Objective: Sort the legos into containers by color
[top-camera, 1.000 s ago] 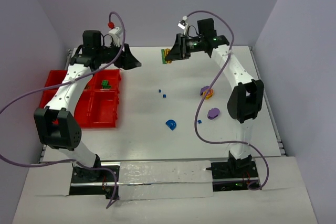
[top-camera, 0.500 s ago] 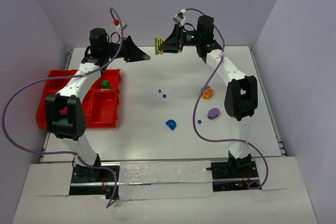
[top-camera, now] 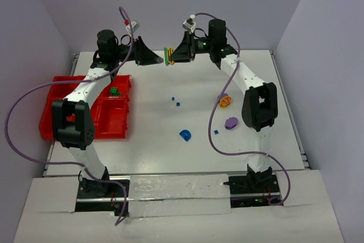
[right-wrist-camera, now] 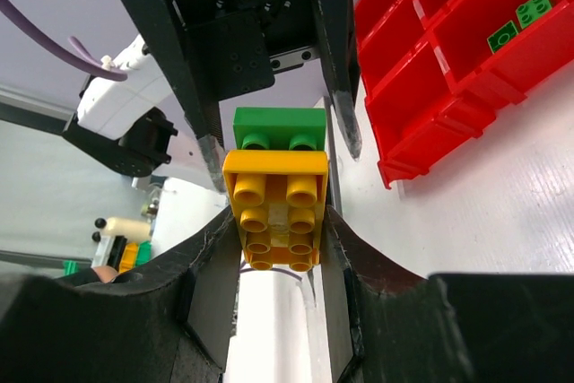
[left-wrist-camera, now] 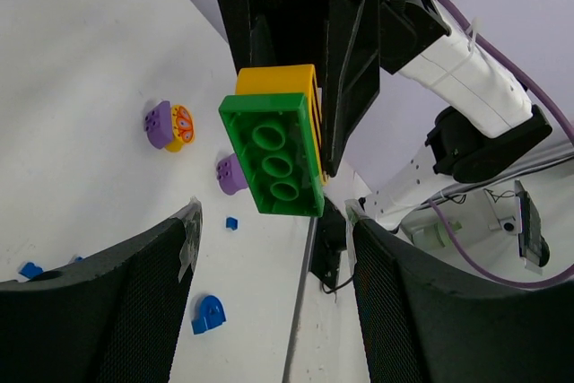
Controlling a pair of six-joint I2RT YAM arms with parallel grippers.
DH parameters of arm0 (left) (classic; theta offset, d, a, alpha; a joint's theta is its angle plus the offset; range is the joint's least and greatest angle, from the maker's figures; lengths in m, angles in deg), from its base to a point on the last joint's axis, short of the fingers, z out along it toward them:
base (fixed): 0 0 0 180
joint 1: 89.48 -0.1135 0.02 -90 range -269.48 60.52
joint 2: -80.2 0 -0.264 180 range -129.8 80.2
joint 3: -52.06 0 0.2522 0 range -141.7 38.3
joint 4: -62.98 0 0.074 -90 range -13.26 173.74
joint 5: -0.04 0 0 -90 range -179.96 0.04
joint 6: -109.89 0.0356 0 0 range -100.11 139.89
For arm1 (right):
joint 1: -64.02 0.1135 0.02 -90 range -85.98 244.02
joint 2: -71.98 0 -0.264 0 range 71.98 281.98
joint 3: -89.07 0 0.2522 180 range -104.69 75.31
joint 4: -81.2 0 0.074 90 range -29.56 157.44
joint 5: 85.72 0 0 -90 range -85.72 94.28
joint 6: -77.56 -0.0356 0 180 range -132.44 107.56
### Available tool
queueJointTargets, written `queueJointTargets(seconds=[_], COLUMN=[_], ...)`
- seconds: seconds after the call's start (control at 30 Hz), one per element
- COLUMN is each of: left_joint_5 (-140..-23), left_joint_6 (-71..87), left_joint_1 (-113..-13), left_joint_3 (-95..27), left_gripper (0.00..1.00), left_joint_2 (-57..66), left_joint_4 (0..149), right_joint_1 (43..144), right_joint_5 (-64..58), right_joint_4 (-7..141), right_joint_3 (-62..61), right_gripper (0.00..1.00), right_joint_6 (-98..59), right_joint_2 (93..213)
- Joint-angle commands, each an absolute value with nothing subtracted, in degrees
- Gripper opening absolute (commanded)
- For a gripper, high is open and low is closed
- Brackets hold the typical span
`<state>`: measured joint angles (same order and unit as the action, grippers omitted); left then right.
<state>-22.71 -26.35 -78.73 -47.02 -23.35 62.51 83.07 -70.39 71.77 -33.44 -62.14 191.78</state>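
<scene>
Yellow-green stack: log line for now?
right gripper: shut on yellow-green stack, midair | left gripper: open, facing stack | bin: green pieces inside

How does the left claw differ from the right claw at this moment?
The left claw is open; the right claw is shut. The left claw holds nothing; the right claw grips a yellow block with a green block stuck to it. Both are raised above the table, facing each other.
</scene>
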Motion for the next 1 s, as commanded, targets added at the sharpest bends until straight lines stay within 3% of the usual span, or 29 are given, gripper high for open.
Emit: queueJointTargets(seconds=[0.0,0.37,0.43,0.7,0.87,0.97], left_joint_5=[-21.3,-22.8,-22.2,-18.7,-19.4,-21.5], left_joint_6=[-26.0,-23.3,-23.6,-27.8,-27.9,-21.2], left_joint_1=[-78.1,-77.8,-77.8,-78.7,-81.0,-83.1], left_joint_3=[-50.3,-52.4,-52.1,-49.9,-47.3,-46.6], left_gripper=[0.72,0.68,0.60,0.00,0.00,0.00], left_joint_2=[-23.0,-24.1,-24.1,-23.9,-22.6,-21.0], left_joint_4=[60.8,64.2,63.3,57.7,58.3,66.7], right_joint_1=[84.2,85.6,85.6,85.3,83.9,81.9], right_joint_5=[-71.9,-72.5,-72.3,-71.4,-70.7,-69.6], right_joint_4=[69.9,68.1,67.9,67.9,65.7,61.1], right_joint_3=[-36.7,-37.2,-37.2,-38.1,-38.6,-39.1], right_gripper=[0.00,0.00,0.00,0.00,0.00,0.00], right_joint_6=[-58.9,-56.9,-56.5,-56.6,-54.7,-49.8], right_joint_2=[190.9,190.8,190.8,191.4,191.1,190.4])
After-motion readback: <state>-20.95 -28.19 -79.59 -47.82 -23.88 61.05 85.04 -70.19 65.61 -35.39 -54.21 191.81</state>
